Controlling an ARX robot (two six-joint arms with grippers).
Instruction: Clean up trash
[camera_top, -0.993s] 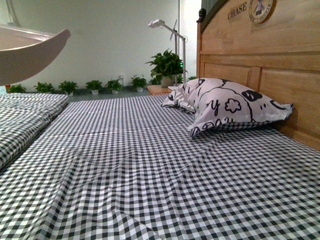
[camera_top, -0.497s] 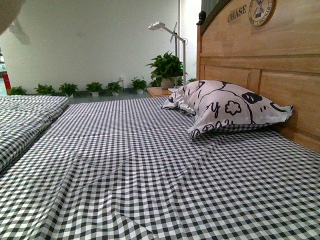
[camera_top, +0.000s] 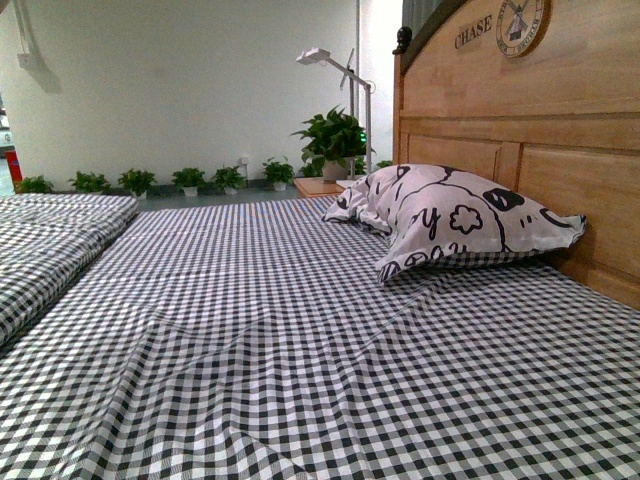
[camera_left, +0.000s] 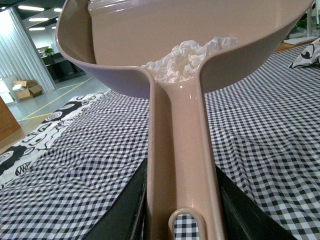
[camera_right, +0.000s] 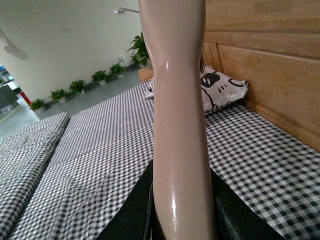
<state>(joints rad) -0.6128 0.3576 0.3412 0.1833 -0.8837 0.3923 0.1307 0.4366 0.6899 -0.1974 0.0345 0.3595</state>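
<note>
Black-and-white gingham sheet (camera_top: 300, 330), covering the bed, creased toward 6 o'clock. Printed pillow (camera_top: 455, 215) at 3 o'clock, lying against the wooden headboard (camera_top: 560, 130). White lamp (camera_top: 340, 70) and large potted plant (camera_top: 330, 135) at 12 o'clock. Row of small potted plants (camera_top: 160, 180) along the wall, 10 to 11 o'clock.

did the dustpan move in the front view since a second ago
Yes. It filled the upper left corner beside the wall then, and has gone up and out of the front view. The left wrist view shows the dustpan now.
</note>
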